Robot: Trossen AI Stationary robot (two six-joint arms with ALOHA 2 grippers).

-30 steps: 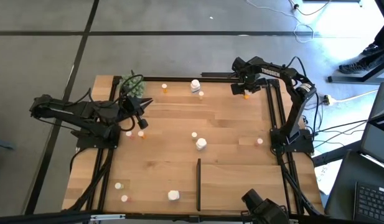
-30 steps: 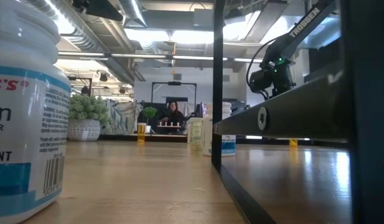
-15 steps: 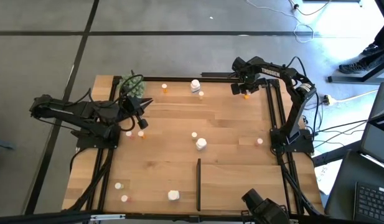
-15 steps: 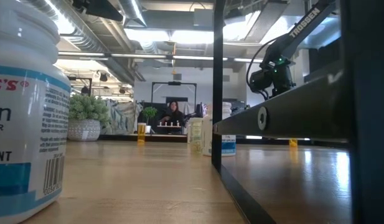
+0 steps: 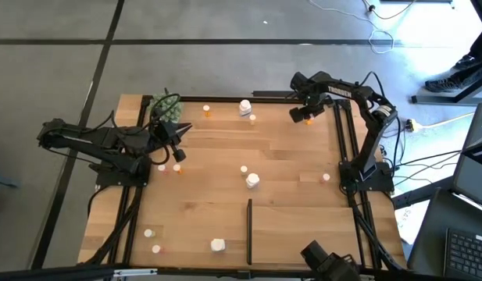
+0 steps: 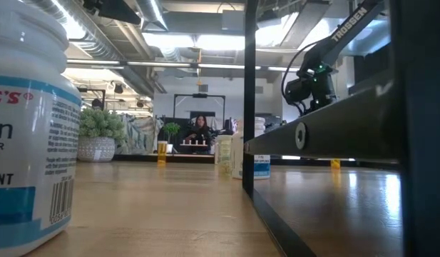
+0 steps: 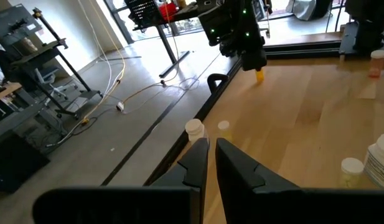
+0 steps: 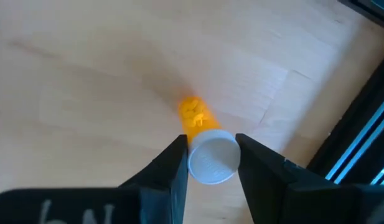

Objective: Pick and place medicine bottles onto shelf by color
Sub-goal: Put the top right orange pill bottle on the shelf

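At the far right corner of the wooden table (image 5: 287,164), the right gripper (image 5: 303,116) is seen clamped on a small orange bottle (image 8: 204,146) with a round white cap. In the right wrist view the two dark fingers (image 8: 168,171) press against opposite sides of the smooth cap, and the translucent orange body stands below it on pale, grained wood, not lifted. Black metal rails run along the table edge beside it.

The left gripper (image 5: 178,148) rests near the left side of the table, its narrow fingers (image 7: 198,163) closed together on nothing (no bottle between them). A green spiky ball (image 5: 168,105) sits just behind it.

Other bottles stand scattered, several in close pairs: a chunky white one (image 5: 252,180) near the centre, another (image 5: 244,107) by the far edge, a small orange one (image 5: 207,111) near it, and several tiny ones along the near left edge (image 5: 149,232).

The shelf (image 5: 291,230) lies flat at the near right, a pale rectangular wood panel with a thin black strip (image 5: 249,230) on its left side; no bottles are seen on it.
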